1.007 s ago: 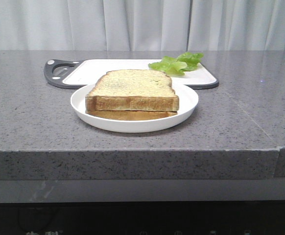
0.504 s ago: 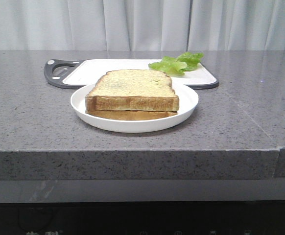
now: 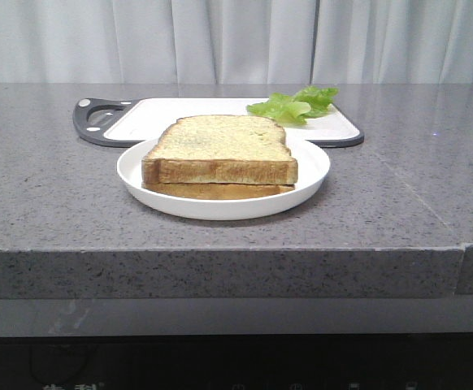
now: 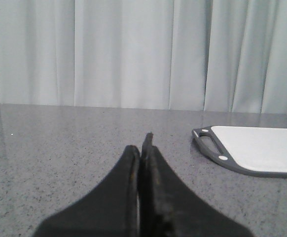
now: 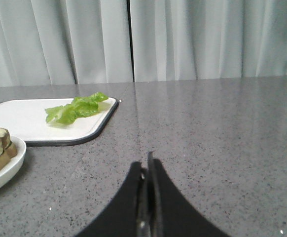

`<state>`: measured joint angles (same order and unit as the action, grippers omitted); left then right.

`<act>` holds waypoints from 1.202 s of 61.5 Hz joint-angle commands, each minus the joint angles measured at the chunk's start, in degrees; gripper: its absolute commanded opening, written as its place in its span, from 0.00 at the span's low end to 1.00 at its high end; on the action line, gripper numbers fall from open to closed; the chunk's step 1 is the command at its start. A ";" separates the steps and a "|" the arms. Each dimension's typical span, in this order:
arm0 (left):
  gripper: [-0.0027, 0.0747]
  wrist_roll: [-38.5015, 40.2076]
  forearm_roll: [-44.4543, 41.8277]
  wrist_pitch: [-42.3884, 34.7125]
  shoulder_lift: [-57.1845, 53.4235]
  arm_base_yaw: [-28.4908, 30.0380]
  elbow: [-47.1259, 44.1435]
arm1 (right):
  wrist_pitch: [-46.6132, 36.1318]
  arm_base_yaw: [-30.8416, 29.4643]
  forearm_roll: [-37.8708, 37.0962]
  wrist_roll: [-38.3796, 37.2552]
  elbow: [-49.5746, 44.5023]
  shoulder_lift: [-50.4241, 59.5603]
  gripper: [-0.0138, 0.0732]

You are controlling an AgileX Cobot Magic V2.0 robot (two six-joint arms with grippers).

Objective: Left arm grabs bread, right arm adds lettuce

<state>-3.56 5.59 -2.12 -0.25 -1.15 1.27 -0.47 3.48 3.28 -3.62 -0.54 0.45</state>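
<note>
Neither arm shows in the front view; only the wrist cameras catch them, and there just the dark finger ends, the rest cut off by the frame edge.

Farthest left of the plate [image 3: 131,166] is the left gripper [image 4: 142,148], held low over bare grey counter [image 3: 41,203]. Its jaws are pressed together with nothing between them, pointing toward the curtain [image 3: 220,41]. From its camera only the dark handle end of the cutting board [image 4: 262,153] shows, with a sliver of green at the frame edge; the plate is out of that view.

The white plate sits at the middle of the counter, just in front of the cutting board. On it lies the bread [image 3: 224,146], flat, its speckled pale face up and brown crust toward the front. It rests on a second slice [image 3: 216,191], of which only a thin golden edge peeks out; the rest is hidden beneath.

Behind the plate and a little to its right, the lettuce [image 3: 295,105] lies on the board's far right corner, well apart from the bread.

To the right of the plate hangs the right gripper [image 5: 146,163], also low over the counter, jaws closed tight and empty. Its camera sees the lettuce on the board, and only a cut-off corner of the plate and slices.
</note>
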 commanded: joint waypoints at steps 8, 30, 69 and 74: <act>0.01 0.55 1.95 3.78 -0.58 0.07 11.95 | 3.20 -0.09 0.12 0.23 11.11 1.02 0.02; 0.01 0.55 1.95 21.70 9.53 0.07 34.11 | 23.29 -0.09 0.12 0.23 29.84 -9.99 0.02; 0.01 0.55 4.09 37.51 29.74 0.07 41.40 | 34.92 -0.09 0.38 0.23 36.66 -27.56 0.02; 0.01 0.55 4.46 37.51 30.85 0.07 40.48 | 34.92 -0.09 0.38 0.23 36.66 -28.37 0.02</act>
<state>-3.56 8.67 39.51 29.11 -1.15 40.99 38.32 3.48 3.44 -3.62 34.20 -26.52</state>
